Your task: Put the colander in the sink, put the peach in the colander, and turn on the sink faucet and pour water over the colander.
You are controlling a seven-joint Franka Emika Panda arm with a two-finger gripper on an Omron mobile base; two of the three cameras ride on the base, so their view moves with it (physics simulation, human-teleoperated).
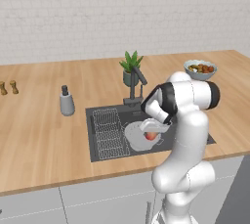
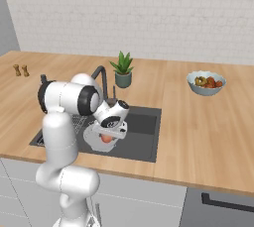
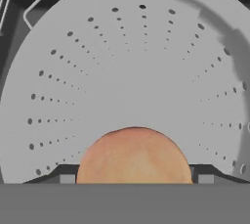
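The white perforated colander [image 1: 135, 139] [image 2: 92, 140] [image 3: 132, 66] sits in the dark grey sink [image 1: 100, 115] [image 2: 144, 122], right of the wire rack [image 1: 110, 132]. My gripper [image 1: 152, 133] [image 2: 107, 136] [image 3: 135, 179] points down into the colander and is open around the orange-pink peach [image 1: 151, 135] [image 2: 106, 139] [image 3: 134, 157], with a finger pad at each side of the fruit. The peach rests on the colander's floor. The dark sink faucet [image 1: 138, 78] [image 2: 101, 75] stands behind the basin, and no water runs from its spout.
A grey soap dispenser [image 1: 66, 101] stands left of the sink. A potted plant [image 1: 130, 66] [image 2: 122, 70] is behind the faucet. A grey bowl of mixed fruit [image 1: 200, 69] [image 2: 206, 82] sits far right, and two small shakers [image 1: 9, 87] [image 2: 21, 70] far left.
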